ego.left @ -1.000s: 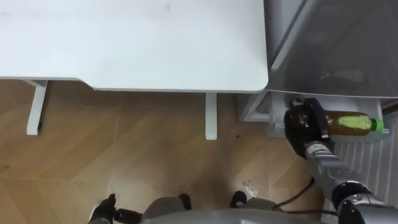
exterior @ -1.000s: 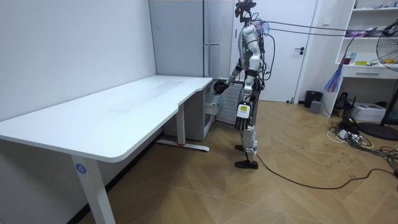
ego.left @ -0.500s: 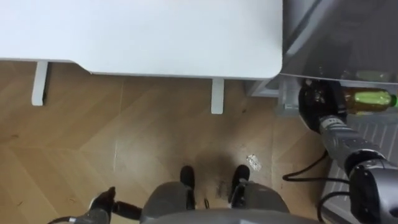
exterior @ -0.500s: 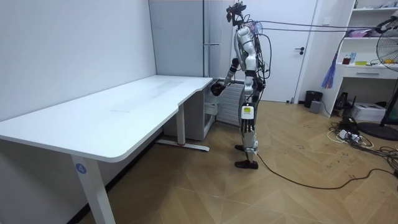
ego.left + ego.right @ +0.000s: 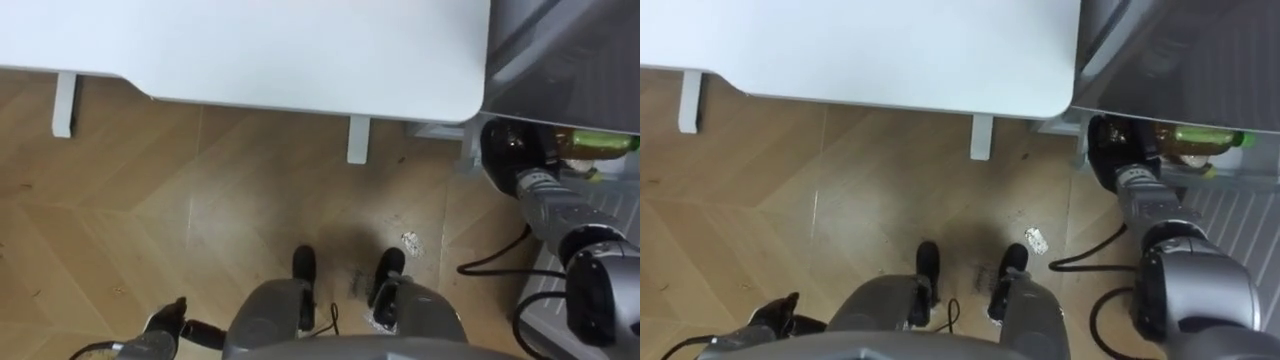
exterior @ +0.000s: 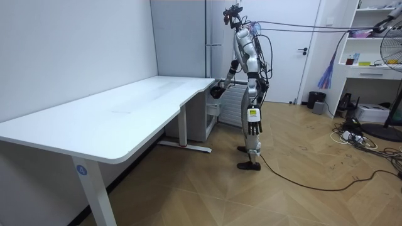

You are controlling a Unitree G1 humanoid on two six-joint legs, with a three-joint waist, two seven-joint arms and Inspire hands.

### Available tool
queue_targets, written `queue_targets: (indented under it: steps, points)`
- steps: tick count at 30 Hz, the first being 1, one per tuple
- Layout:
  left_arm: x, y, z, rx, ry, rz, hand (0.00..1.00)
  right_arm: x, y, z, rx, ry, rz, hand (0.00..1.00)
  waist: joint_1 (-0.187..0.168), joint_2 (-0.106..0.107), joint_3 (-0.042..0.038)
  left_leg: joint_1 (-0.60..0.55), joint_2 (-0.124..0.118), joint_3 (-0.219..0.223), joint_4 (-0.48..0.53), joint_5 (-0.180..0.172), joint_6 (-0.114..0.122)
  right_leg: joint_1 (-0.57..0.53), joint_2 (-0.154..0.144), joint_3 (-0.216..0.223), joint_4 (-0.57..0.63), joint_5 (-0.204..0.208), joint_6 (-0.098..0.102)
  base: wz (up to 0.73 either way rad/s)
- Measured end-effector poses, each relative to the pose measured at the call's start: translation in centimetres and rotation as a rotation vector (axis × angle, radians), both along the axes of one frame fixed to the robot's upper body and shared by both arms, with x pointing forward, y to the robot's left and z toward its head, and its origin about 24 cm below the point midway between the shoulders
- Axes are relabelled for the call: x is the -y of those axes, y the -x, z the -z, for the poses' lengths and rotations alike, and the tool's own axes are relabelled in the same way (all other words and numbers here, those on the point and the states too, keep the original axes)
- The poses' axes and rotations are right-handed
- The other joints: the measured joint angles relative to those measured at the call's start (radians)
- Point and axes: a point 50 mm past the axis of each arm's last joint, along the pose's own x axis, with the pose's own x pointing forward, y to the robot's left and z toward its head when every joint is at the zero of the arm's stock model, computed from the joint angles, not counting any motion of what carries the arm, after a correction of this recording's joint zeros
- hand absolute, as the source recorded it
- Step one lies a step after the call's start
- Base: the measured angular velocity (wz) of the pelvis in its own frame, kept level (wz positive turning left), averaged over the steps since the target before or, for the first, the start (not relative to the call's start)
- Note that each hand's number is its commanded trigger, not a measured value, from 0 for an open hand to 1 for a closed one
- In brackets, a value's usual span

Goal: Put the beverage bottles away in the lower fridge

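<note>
Bottle (image 5: 592, 144) w/ green label lies sideways at fridge (image 5: 570, 60) bottom, R hand (image 5: 506, 150) curled round its end, just beside desk (image 5: 300, 50). L hand (image 5: 165, 328) low at side.

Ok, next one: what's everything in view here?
bottles: two, one amber with green label, one with yellow-green cap, sideways low at the fridge
fridge: one, grey, at the desk's far end
desk: one, white, in front of the robot
scrap: one, white, on the wood floor
door: one, white, behind the robot
fan: one, dark, room view's right
left hand: black, eye view's lower left
right hand: black, closed on a bottle
</note>
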Motion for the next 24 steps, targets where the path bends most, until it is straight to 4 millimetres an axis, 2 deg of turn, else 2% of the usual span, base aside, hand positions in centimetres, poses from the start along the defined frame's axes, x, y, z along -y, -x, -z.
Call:
queue_targets:
  steps: [16, 24]
  points:
    - [-0.1, -0.5, -0.1, 0.016, 0.006, 0.012, 0.00, 1.2, 0.3, -0.3, -0.035, 0.062, -0.015, 0.00, 0.023, -0.008, 0.0050, 0.000, -0.003, 0.051, -0.002, 0.005, 0.009, -0.013, -0.014, 0.004, 0.019, -0.004, 0.007, -0.02]
    - [-0.5, -0.5, -0.2, 0.015, -0.001, 0.012, 0.00, 1.1, -0.2, -0.6, -0.049, 0.044, -0.013, 0.00, -0.005, -0.009, 0.0055, -0.010, -0.006, 0.056, -0.001, 0.011, 0.017, -0.028, -0.028, 0.000, 0.043, -0.008, 0.011, 0.05]
